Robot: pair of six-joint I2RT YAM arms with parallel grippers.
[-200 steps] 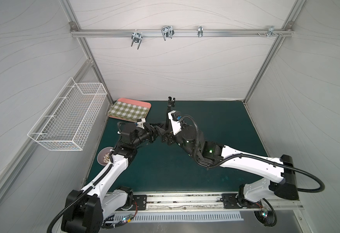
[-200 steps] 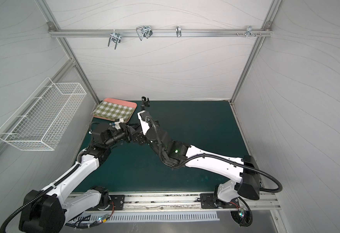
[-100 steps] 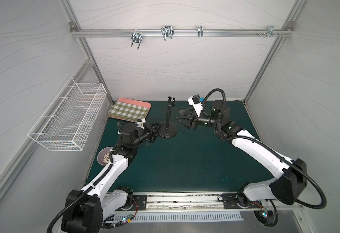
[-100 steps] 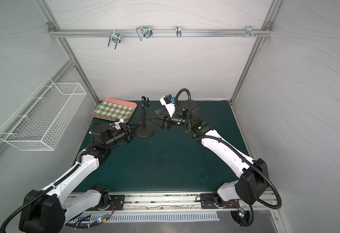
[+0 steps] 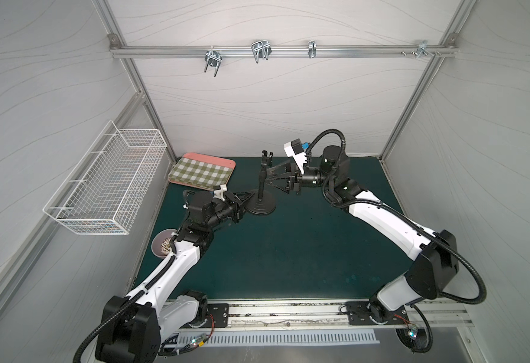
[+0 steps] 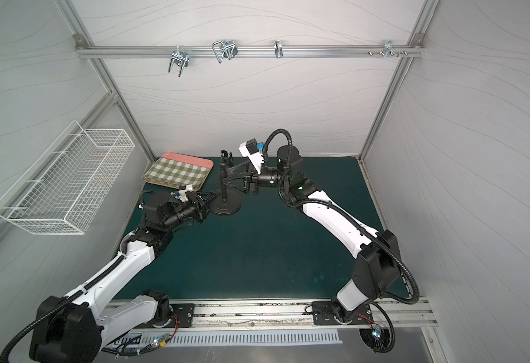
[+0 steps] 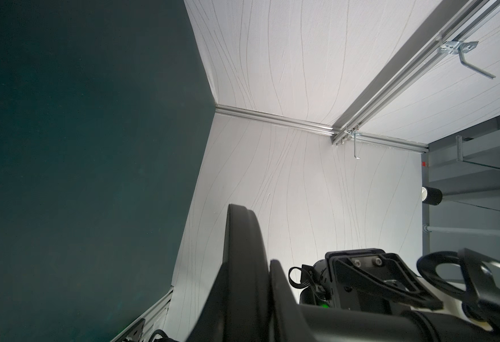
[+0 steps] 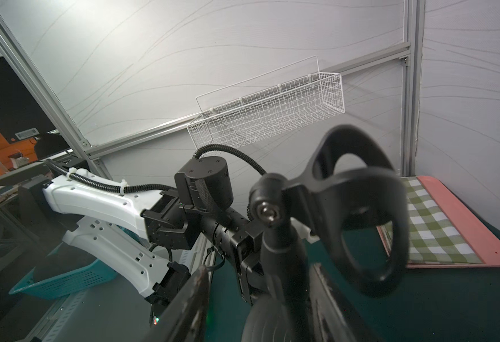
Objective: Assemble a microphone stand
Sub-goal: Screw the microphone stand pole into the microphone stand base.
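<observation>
- Green tabletop (image 5: 288,251), white walls; microphone stand (image 5: 261,201) upright near the back.
- Left hand (image 5: 247,201) clenched on the base (image 5: 263,210) rim, likely pinning it steady.
- Right hand (image 5: 267,175), jaws parted astride the rod (image 5: 261,188), seemingly ready to twist it home.

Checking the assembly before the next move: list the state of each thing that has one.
Round black disc base: held level above green mat.
Thin black rod with U-shaped clip: upright in base.
Left gripper: shut on base rim.
Right gripper: open, straddling rod.
</observation>
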